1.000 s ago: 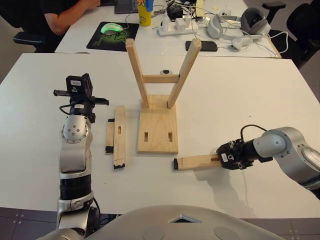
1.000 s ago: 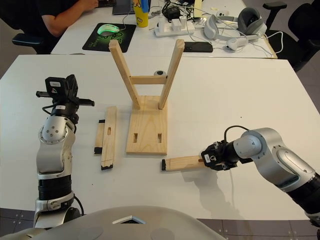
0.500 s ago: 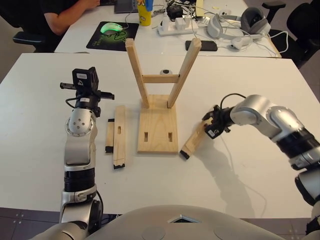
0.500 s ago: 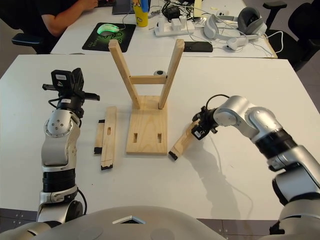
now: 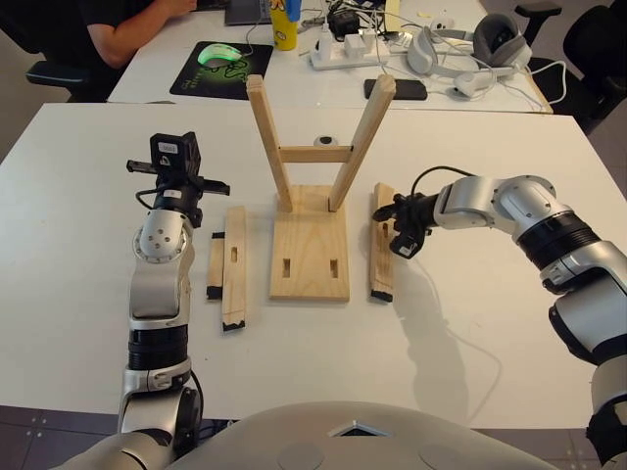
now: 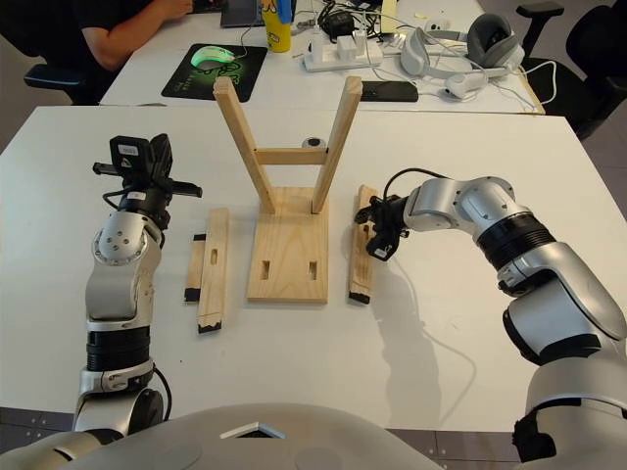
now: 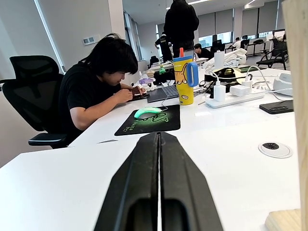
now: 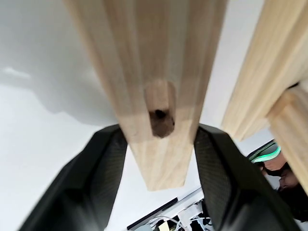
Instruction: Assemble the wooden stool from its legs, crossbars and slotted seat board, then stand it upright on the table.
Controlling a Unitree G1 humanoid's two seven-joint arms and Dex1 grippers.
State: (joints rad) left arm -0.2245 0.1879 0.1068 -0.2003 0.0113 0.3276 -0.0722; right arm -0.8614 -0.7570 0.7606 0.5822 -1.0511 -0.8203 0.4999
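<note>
The slotted seat board (image 5: 311, 245) lies flat mid-table. Two legs stand upright in its far slots, joined by a crossbar (image 5: 314, 154). Just left of the board lie a loose leg (image 5: 233, 266) and a short crossbar (image 5: 215, 266). My right gripper (image 5: 400, 227) is shut on another leg (image 5: 380, 243), which lies parallel to the board's right edge. In the right wrist view the fingers (image 8: 96, 173) clamp this leg (image 8: 154, 72) from both sides. My left gripper (image 5: 178, 186) is raised left of the loose parts, shut on nothing, its fingers (image 7: 144, 192) pressed together.
A round cable grommet (image 5: 326, 142) sits in the table behind the upright legs. On the second table behind are a mouse pad (image 5: 217, 71), a yellow cup (image 5: 283, 24), a power strip (image 5: 353, 49), a phone (image 5: 397, 89) and headphones (image 5: 470, 44).
My right gripper swung its leg from the table's front right, up and leftward, until it lay alongside the seat board's right edge. My left gripper shifted slightly right and farther back.
</note>
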